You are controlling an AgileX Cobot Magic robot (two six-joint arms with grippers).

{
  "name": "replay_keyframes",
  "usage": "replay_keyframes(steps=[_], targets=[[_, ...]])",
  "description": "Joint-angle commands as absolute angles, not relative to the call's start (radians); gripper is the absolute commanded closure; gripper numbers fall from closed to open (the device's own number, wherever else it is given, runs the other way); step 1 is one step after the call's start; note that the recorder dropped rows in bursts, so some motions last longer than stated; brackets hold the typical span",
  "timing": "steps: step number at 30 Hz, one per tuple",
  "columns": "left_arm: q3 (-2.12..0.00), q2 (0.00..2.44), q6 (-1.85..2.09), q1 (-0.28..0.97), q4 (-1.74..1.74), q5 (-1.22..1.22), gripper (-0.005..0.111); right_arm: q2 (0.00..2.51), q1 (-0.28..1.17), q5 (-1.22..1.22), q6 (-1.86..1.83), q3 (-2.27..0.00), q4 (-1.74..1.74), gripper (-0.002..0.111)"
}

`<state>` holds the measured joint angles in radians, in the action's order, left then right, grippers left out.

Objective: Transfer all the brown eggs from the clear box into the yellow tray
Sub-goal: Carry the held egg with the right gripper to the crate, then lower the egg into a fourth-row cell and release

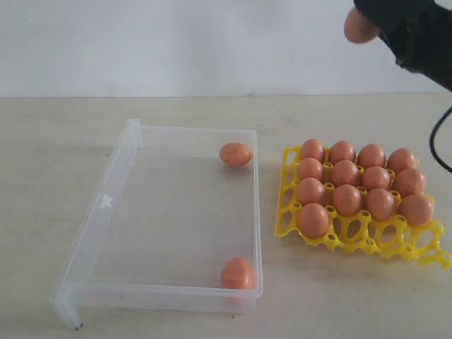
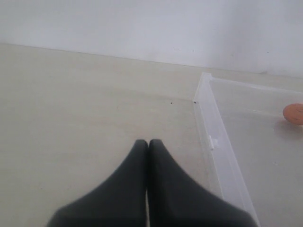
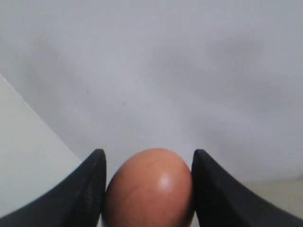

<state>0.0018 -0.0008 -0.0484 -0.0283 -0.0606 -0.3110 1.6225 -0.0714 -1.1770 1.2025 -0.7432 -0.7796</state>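
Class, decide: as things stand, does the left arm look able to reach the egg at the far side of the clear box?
Probably yes. The left gripper is shut and empty beside the open-topped box; only its low wall lies before the egg. It must open first.

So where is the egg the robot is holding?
The brown egg is at the top right of the exterior view, pinched in the right gripper, up in the air above the yellow tray.

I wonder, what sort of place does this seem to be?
Probably a robot test bench: a bare pale tabletop, a blank white wall, and a clear plastic box and yellow plastic egg tray of brown eggs laid out.
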Motion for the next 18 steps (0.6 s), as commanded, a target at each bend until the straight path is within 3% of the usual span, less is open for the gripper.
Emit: replay_keyframes(steps=[1,6,9,18], targets=[[0.0,0.0,-0.049,-0.025,-0.063,-0.304,0.111,1.628,-0.215,-1.221,1.276,-0.657,-1.058,0.109],[0.0,0.0,-0.049,-0.025,-0.063,-0.304,0.111,1.628,-0.234,-1.219,1.039,-0.458,-1.16,0.109],[0.0,0.0,-0.049,-0.025,-0.063,-0.304,0.111,1.628,-0.211,-1.091,0.924,-0.377,-1.157,0.109],[0.0,0.0,-0.049,-0.025,-0.063,-0.304,0.111,1.628,-0.109,-0.874,0.776,-0.362,-1.05,0.109]])
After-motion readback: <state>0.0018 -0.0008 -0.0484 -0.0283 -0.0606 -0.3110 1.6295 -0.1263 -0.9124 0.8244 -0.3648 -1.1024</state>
